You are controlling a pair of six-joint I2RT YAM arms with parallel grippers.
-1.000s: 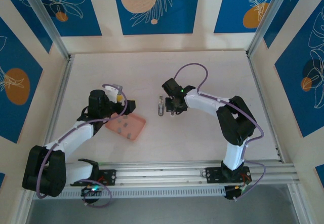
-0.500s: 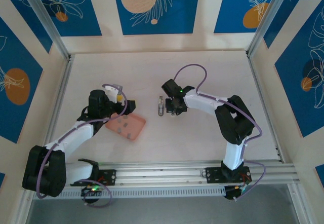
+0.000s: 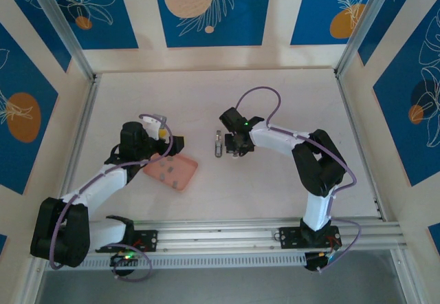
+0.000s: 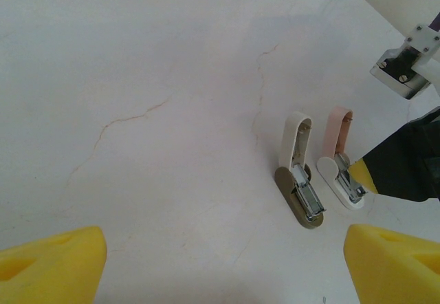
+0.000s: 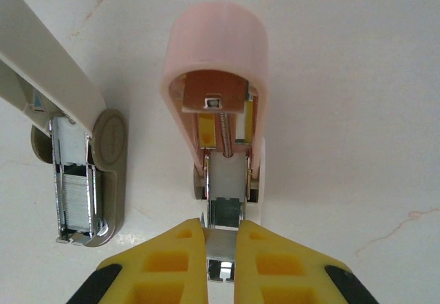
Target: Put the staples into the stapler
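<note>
Holding a staple strip at the pink stapler's open channel, right gripper closed on it.
Stapler running lengthwise straight away from that grip, centre-table; staples to the left, on the tray (nearer the wide-spread left gripper).

light: bright, even, diffuse | shadows: soft, faint | focus: top view slightly soft, wrist views sharper

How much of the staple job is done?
Both staplers lie flipped open, and the beige stapler already shows a row of staples in its channel. Right now the right gripper pinches a metal piece at the channel of the pink stapler. Left to do: spare strips sit on the tray, the left gripper hangs open, and both lids need closing.
</note>
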